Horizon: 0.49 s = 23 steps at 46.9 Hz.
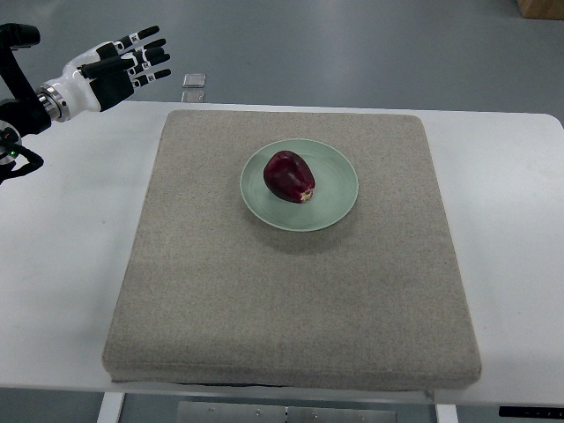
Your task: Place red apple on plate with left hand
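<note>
A dark red apple [289, 175] lies on a pale green plate [335, 198] near the middle of the grey mat. My left hand [132, 62] hovers at the top left, over the table's far edge and well away from the plate. Its fingers are spread and hold nothing. My right arm does not show.
The grey fabric mat [291, 291] covers most of the white table [70, 264]. A small clear object [195, 86] sits beyond the table's far edge. A brown box corner [539, 7] shows at the top right on the floor.
</note>
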Tool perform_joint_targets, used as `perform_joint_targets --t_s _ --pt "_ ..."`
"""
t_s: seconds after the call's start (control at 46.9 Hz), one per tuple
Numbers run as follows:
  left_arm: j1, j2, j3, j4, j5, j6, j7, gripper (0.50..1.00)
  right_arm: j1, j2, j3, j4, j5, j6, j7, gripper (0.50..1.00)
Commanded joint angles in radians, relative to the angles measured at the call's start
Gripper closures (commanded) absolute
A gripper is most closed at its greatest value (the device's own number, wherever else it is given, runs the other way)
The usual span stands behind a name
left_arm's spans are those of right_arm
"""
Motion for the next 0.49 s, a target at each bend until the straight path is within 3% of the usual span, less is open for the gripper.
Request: perform_joint_targets --t_s 0.0,0.469 --pt "0.002 -0.005 0.000 -0.006 -0.022 -0.010 0.032 0.504 0.000 0.000 0.000 0.000 0.000 0.000 0.000 0.570" --pt "0.063 -0.018 -0.084 -0.001 -0.020 -0.039 0.032 0.504 0.000 0.000 0.000 0.001 0.000 0.000 0.000 0.568"
